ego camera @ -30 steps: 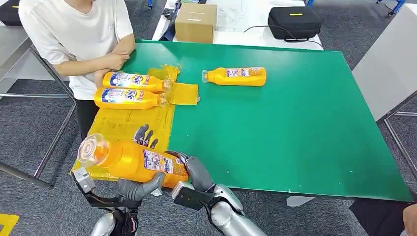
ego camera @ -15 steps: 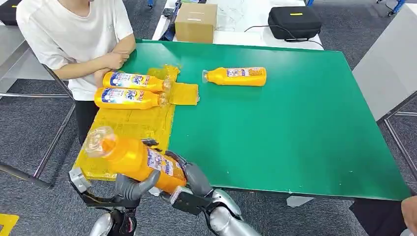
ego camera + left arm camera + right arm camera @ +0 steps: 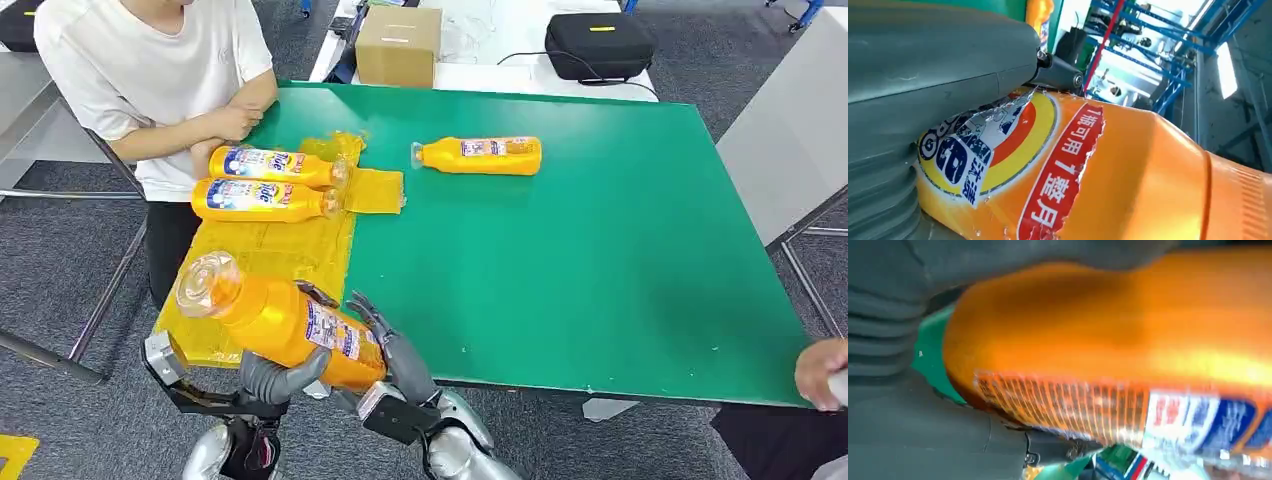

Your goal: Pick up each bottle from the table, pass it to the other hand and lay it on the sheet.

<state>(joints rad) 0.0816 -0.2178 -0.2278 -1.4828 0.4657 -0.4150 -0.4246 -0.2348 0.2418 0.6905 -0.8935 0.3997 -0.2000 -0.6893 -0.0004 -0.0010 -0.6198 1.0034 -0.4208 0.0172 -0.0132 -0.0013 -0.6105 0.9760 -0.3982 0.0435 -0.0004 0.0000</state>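
from the head view i see a person in a white shirt standing at the far left corner of the green surface, arms folded. my left hand grips the held bottle from underneath, thumb curled up over its side; the left wrist view shows the thumb pressed on its label. the held bottle is orange, tilted, its clear cap end pointing up and to the left, above the near edge of the yellow sheet. further along that sheet, two more bottles lie on their sides, one just beside the other, caps pointing right. my right hand is against the base end of the held bottle, fingers spread along it; i cannot tell whether it really grips or only touches. near the far edge of the surface, apart from the sheet, a fourth bottle lies on its side, cap pointing left. behind the far edge sit a cardboard box and a black case. at the right edge another person's hand shows
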